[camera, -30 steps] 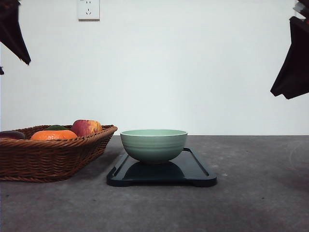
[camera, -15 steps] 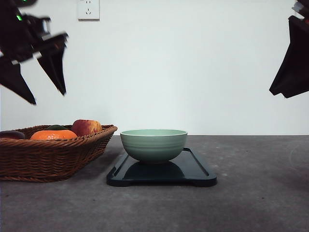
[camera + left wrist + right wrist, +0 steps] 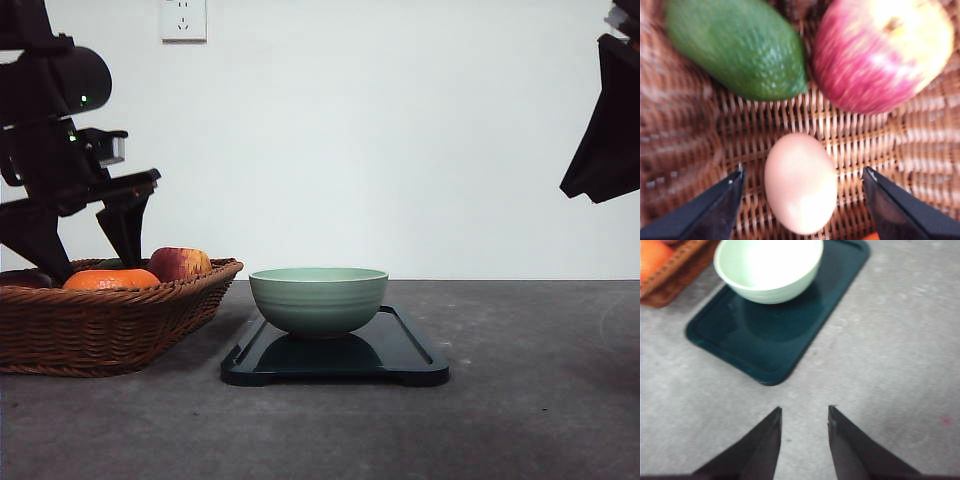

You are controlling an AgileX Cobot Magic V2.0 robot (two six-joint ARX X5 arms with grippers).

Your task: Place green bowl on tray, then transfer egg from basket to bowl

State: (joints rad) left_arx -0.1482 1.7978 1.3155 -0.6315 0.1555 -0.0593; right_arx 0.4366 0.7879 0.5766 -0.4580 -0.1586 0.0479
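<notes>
The green bowl [image 3: 318,298] already sits on the tray [image 3: 400,350] near the desk's middle, so the egg transfer is in hand. Toward the left edge, the left hand [image 3: 802,182] hangs wide open astride the egg [image 3: 800,183] in the basket [image 3: 110,325], gripping nothing; next it should lower and close gently. The right hand [image 3: 805,412], slightly parted, holds nothing.

Your left gripper [image 3: 85,250] hangs low near the table's left edge, fingers spread wide; your right gripper [image 3: 805,415] is raised at the right, fingers slightly parted.

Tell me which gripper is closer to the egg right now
Left. The left gripper has its open fingers either side of the egg in the basket; the right gripper hovers beyond the tray.
</notes>
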